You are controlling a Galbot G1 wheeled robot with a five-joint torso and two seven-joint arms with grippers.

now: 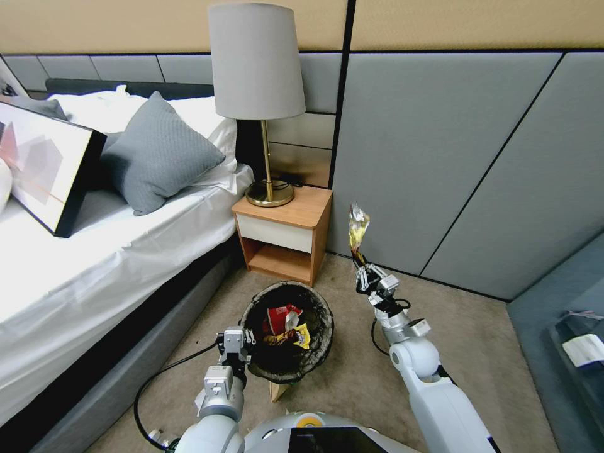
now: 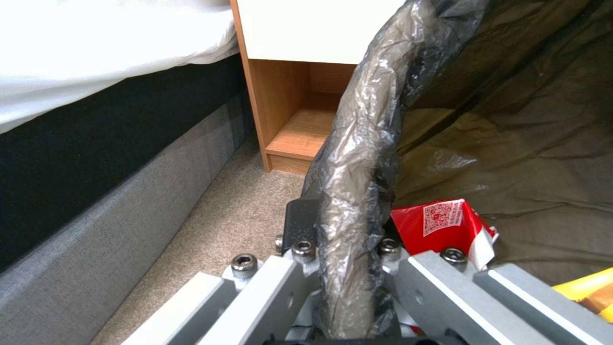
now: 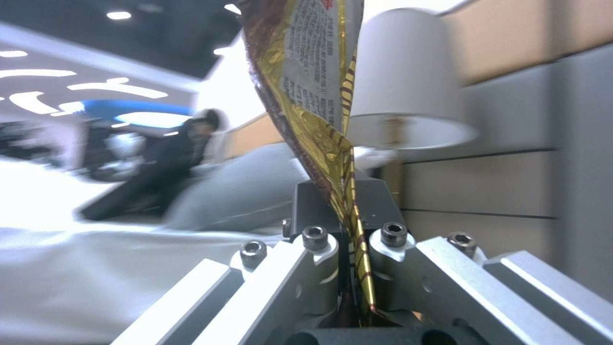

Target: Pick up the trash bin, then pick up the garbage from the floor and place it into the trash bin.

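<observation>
Wrapper (image 1: 358, 231): pinched upright in right hand (image 1: 365, 272)
Bin (image 1: 287, 331): lower-left of it, rim gripped by left hand (image 1: 235, 350)

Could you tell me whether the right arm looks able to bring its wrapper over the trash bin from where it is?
Probably yes. The right end effector holds the wrapper up beside the trash bin, whose mouth is open; the left end effector grips only the left rim.
</observation>
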